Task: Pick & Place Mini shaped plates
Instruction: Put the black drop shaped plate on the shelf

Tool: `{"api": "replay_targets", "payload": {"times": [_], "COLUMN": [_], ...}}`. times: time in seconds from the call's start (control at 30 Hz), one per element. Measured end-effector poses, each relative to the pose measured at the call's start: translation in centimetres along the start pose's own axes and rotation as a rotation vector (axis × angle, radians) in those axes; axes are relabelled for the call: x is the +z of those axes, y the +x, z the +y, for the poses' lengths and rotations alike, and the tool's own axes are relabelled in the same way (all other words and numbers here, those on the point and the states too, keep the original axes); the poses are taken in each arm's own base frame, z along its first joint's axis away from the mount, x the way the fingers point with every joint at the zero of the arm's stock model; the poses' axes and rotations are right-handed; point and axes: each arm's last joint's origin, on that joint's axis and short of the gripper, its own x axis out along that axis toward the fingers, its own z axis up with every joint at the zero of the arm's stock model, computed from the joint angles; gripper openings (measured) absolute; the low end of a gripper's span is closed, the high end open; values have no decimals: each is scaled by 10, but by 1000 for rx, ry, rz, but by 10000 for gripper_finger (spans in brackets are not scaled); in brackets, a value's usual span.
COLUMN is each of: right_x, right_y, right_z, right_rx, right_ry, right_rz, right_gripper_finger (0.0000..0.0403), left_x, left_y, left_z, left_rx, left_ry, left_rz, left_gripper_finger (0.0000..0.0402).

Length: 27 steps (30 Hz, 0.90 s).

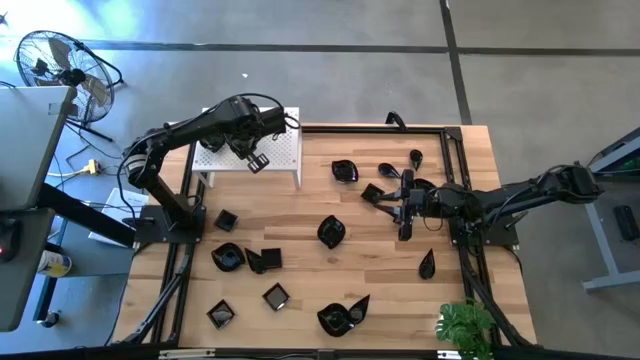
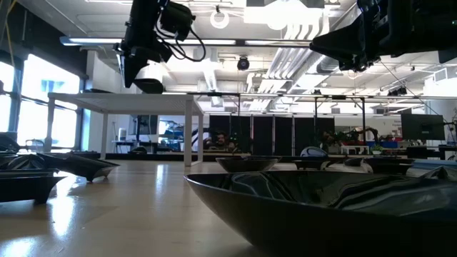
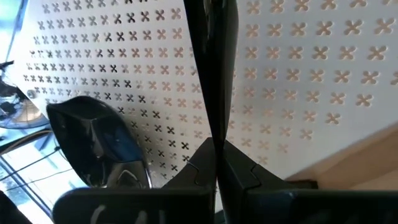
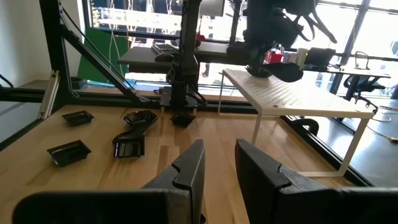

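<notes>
Several glossy black mini shaped plates lie scattered on the wooden table, such as a leaf-shaped one [image 1: 331,232] and a square one [image 1: 276,296]. My left gripper [image 1: 258,160] hovers over the white perforated stand [image 1: 285,150], shut on one plate [image 3: 211,56] that shows edge-on. Another plate [image 3: 93,149] lies on the stand top beside it. My right gripper [image 4: 217,155] waits level over the table's right side [image 1: 405,205], open with nothing between its fingers. My left gripper pinches one narrow end of the plate [image 3: 214,127] between its two shut fingers, coming steeply from above. The plate sticks out beyond the fingertips, seen edge-on, and hangs clear above the stand top.
A cluster of plates [image 1: 372,193] sits just beyond my right gripper, more lie at the near left [image 1: 228,257]. Black frame rails [image 1: 455,150] run along the table's sides. A potted plant [image 1: 465,325] stands at the near right corner, a fan [image 1: 60,65] off the far left.
</notes>
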Motion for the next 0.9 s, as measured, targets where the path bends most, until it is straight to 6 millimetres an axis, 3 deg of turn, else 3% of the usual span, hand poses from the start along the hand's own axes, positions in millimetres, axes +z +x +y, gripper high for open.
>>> {"api": "replay_targets", "payload": {"times": [0.23, 0.6, 0.9], "right_x": [0, 0, 0], "right_y": [0, 0, 0], "right_z": [0, 0, 0], "right_rx": [-1, 0, -1], "right_ry": [0, 0, 0], "right_rz": [0, 0, 0], "right_gripper_finger": [78, 78, 78], "left_x": [0, 0, -2], "left_y": [0, 0, -2], "left_z": [0, 0, 1], "left_rx": [-1, -2, -1], "left_ry": [-11, -2, 88], "left_rz": [-1, 0, -10], "left_gripper_finger": [4, 52, 60]}}
